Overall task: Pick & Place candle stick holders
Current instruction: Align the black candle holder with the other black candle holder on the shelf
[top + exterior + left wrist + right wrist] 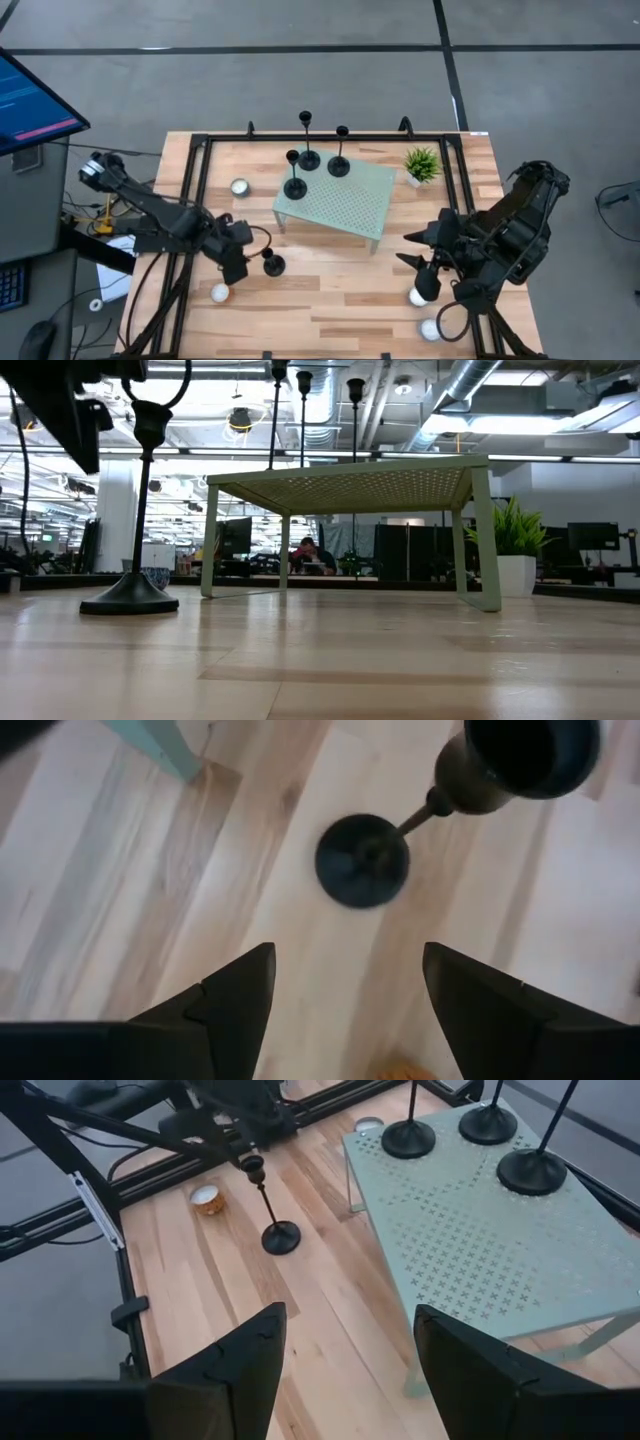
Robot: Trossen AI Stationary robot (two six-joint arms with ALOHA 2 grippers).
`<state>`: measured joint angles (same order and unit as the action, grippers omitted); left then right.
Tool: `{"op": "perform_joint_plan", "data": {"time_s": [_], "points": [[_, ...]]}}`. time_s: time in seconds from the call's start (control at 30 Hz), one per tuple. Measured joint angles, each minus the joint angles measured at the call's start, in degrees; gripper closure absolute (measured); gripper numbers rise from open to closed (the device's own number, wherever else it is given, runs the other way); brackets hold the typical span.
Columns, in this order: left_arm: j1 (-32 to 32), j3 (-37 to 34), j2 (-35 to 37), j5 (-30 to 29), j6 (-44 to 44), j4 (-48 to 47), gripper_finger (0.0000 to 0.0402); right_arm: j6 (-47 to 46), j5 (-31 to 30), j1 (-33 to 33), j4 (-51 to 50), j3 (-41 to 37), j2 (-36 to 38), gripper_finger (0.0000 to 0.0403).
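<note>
You have bare counter (pixel 330 290) along the near middle, between the two arms. On the left, one candle stick holder (pixel 272 264) stands just beside the left gripper (pixel 238 262), whose fingers are spread to the left of it. Farther back, the green stand (pixel 340 205) blocks the centre, with three holders (pixel 310 158) crowding its far left corner. A potted plant (pixel 421 165) occupies the far right, and tealights (pixel 220 293) dot both near sides.

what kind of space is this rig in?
Likely an open-plan office or lab: exposed ceiling ducts, rows of desks with monitors, a person seated at one, smooth grey floor around the table.
</note>
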<state>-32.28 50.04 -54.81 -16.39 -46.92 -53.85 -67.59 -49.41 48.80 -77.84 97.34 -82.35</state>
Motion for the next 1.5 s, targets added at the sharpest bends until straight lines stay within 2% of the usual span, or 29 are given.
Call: {"op": "perform_joint_plan", "data": {"time_s": [0.23,0.4,0.5,0.73,1.07,1.23,1.5], "points": [[-4.64,-7.97,0.51,-9.74,0.47,10.83,0.0145,0.0,-0.19,0.7,-0.07,0.0,0.0,0.019],[-5.63,-14.16,0.1,-11.06,0.63,24.21,0.0145,-0.23,-0.17,0.7,0.26,0.0,0.67,0.0193],[-5.63,-17.49,0.0,-12.18,0.67,29.21,0.0148,-0.63,-0.19,0.5,0.29,0.02,1.17,0.0193],[-5.58,-22.67,0.0,-18.86,4.57,42.69,0.0151,-0.9,-0.13,0.3,0.74,0.04,1.51,0.0194],[-5.58,-23.62,-0.04,-20.56,5.11,46.3,0.0166,-1.02,0.0,0.3,0.72,0.04,1.51,0.0194],[-5.58,-23.62,-0.96,-21.09,5.1,48.65,0.0223,-1.01,0.0,0.3,0.53,0.04,1.51,0.0194],[-5.58,-23.6,-1.64,-22.04,7.76,52.61,0.0374,-0.98,0.02,0.3,0.1,0.04,1.51,0.0194]]}}
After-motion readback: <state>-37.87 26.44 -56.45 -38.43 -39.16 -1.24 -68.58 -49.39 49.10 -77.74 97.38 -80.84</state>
